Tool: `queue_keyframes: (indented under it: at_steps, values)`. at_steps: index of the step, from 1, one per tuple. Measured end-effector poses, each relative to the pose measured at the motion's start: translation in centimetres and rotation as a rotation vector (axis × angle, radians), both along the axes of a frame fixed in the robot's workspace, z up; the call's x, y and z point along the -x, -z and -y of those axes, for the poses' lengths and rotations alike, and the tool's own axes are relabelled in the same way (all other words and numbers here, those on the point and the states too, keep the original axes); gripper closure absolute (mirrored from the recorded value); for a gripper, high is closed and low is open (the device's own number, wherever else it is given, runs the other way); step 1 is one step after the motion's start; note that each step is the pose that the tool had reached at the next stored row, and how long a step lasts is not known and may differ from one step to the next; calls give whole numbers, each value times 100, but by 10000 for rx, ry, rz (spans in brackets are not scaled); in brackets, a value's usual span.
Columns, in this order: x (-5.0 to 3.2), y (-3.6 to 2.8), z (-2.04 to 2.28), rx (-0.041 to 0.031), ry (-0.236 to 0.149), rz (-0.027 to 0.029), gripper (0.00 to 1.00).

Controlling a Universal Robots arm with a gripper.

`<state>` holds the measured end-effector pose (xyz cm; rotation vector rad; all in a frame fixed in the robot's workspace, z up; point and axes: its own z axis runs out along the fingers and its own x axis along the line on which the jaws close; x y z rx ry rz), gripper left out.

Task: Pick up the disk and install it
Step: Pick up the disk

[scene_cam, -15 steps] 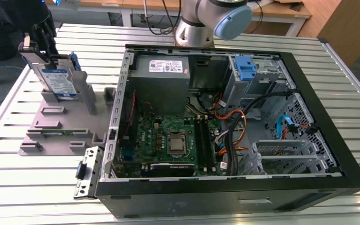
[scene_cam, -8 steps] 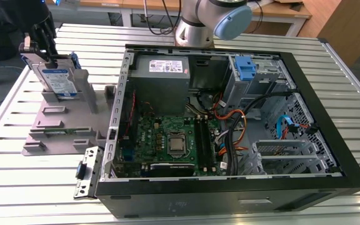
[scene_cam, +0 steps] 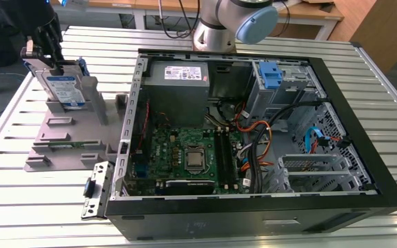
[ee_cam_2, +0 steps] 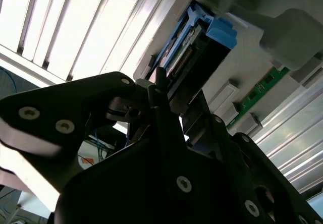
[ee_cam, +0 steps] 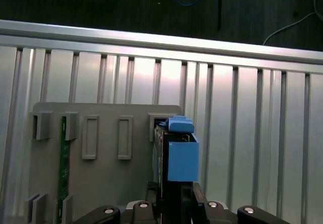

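Observation:
The disk [scene_cam: 66, 89] stands on edge in a grey holder [scene_cam: 67, 139] at the exterior view's left, silver with a white-and-blue label and blue rails. My gripper [scene_cam: 47, 63] comes down from above onto its upper end. In the first wrist view the disk's blue rail [ee_cam: 181, 158] runs straight out from between the black fingers, with my gripper [ee_cam: 174, 192] closed on its near end. In the second wrist view my gripper [ee_cam_2: 179, 100] clamps the same end of the disk [ee_cam_2: 202, 37]. The disk still sits in the holder's slot.
The open computer case [scene_cam: 364, 119] lies to the exterior view's right, with a blue bracket [scene_cam: 272, 75] in its drive bay and a grey power supply [scene_cam: 178, 77] beside it. A green memory stick [ee_cam: 63, 153] sits in the holder. The arm's base [scene_cam: 233, 20] stands behind the case.

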<state>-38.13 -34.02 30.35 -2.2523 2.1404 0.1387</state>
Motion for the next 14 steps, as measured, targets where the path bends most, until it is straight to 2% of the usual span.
queue_keyframes:
  at_steps: [4, 10, 14]
  values:
    - [0, 4, 0, -1, 636, 1, 64]
    - [0, 4, 0, -1, 646, 2, 64]
    - [0, -33, 0, -2, 649, 4, 64]
